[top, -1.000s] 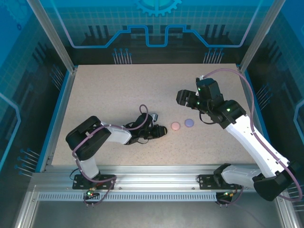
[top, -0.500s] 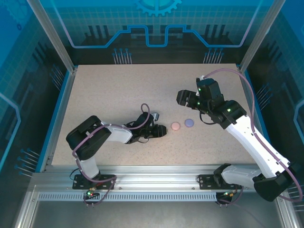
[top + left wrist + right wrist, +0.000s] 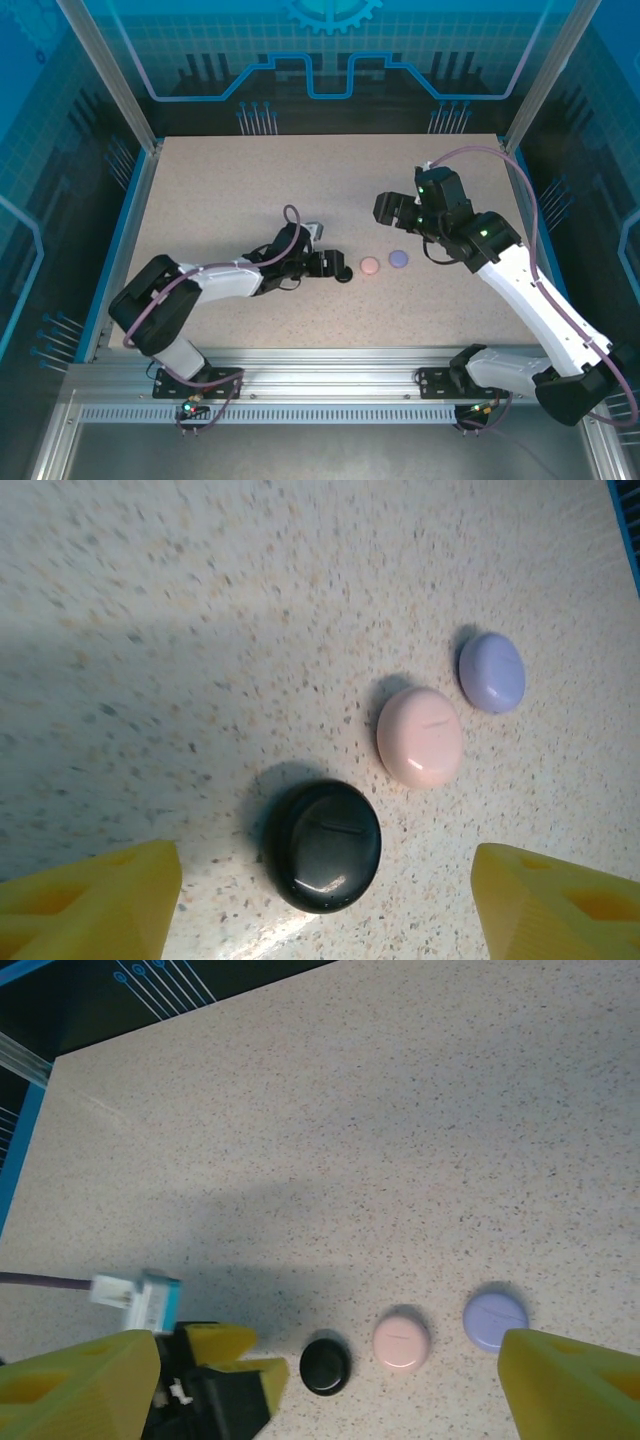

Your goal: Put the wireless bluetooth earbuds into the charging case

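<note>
Three closed round charging cases lie in a row on the table: black [image 3: 344,276], pale pink [image 3: 370,266] and lilac [image 3: 399,258]. The earbuds are out of view. My left gripper [image 3: 325,263] is open just left of the black case [image 3: 322,845], its yellow fingers [image 3: 90,905] standing wide on either side and clear of it. The pink case [image 3: 420,736] and lilac case [image 3: 492,671] lie beyond. My right gripper [image 3: 395,210] hovers open above and behind the row; below it I see the black [image 3: 325,1367], pink [image 3: 402,1342] and lilac [image 3: 495,1319] cases.
The speckled table [image 3: 220,200] is bounded by blue edges and an aluminium frame with transparent walls. The left gripper [image 3: 235,1360] with its cable connector [image 3: 140,1298] sits left of the black case in the right wrist view.
The left gripper has opened and let go of the black case, pulling back slightly to the left as its elbow swung outward. The right arm has barely moved.
</note>
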Robot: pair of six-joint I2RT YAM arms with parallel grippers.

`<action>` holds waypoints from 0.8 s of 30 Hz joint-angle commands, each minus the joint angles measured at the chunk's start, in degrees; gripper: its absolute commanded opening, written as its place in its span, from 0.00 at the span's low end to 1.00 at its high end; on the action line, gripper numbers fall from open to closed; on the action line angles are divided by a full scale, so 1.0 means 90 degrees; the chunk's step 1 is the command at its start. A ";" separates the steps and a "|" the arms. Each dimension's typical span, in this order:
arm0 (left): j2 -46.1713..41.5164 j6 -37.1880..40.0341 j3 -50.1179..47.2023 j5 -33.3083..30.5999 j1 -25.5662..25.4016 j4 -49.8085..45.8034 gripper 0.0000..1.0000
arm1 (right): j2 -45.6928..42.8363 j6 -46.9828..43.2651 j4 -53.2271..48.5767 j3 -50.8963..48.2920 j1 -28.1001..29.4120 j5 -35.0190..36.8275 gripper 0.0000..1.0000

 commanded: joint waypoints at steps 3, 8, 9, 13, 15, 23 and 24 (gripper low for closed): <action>-0.0937 0.0653 0.0248 -0.0427 0.0226 -0.0805 0.96 | -0.0346 -0.0288 -0.0298 0.0177 -0.0070 0.0435 1.00; -0.1844 0.1085 0.0390 -0.1138 0.0237 -0.1252 0.99 | -0.0586 -0.0653 -0.0481 0.0162 -0.0090 0.0845 1.00; -0.2053 0.1179 0.0365 -0.1378 0.0231 -0.1265 0.99 | -0.0623 -0.0769 -0.0487 0.0152 -0.0098 0.0949 1.00; -0.2897 0.1916 0.0079 -0.2311 0.0260 -0.1071 0.99 | -0.0766 -0.1206 -0.0248 -0.0069 -0.0119 0.1686 1.00; -0.3356 0.2518 -0.0257 -0.2714 0.0335 -0.0606 0.99 | -0.0840 -0.1527 0.0177 -0.0411 -0.0174 0.2046 1.00; -0.4404 0.4289 -0.1837 -0.2987 0.1583 0.1065 0.99 | -0.1020 -0.2624 0.2204 -0.2162 -0.0869 0.2158 1.00; -0.4426 0.4332 -0.2000 -0.3006 0.1802 0.1157 0.99 | -0.1038 -0.2752 0.2540 -0.2450 -0.1019 0.2086 1.00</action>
